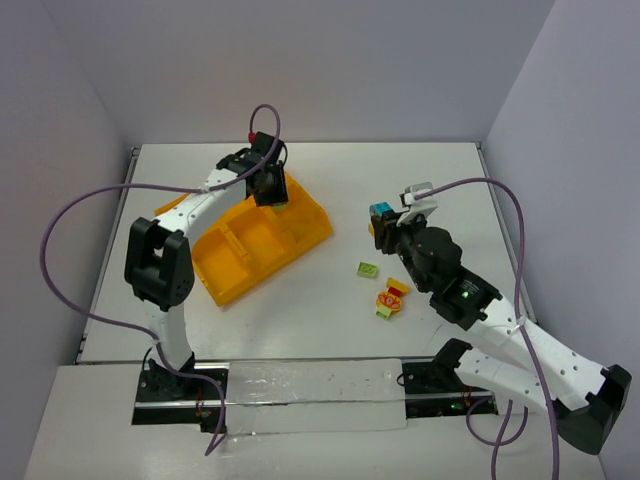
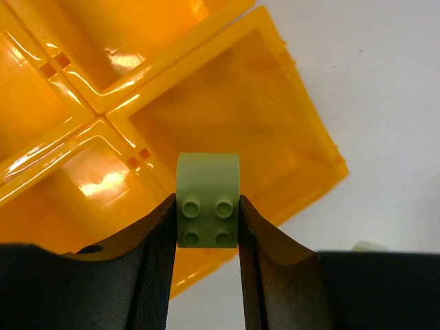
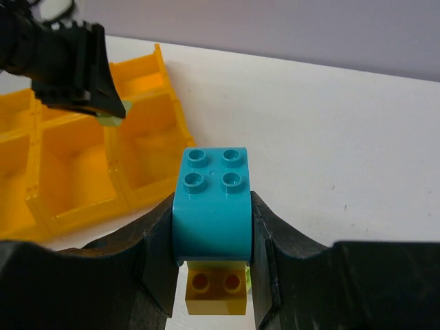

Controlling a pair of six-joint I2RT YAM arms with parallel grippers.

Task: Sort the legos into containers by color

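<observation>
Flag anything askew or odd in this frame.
The tray sits skewed to the table edges. The teal brick in the right pincer has an orange brick stuck underneath, a mixed-colour clump.

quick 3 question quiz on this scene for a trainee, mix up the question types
1. Multiple choice: what colour is the brick held by the right gripper?
A. teal
B. red
C. yellow
2. True or false: the left gripper is shut on a red brick.
3. Fill in the blank: in the left wrist view, the left gripper's brick hangs over a corner compartment of the orange-yellow ____.

Key
1. A: it is the teal brick.
2. False: it holds a light green brick.
3. tray
</observation>
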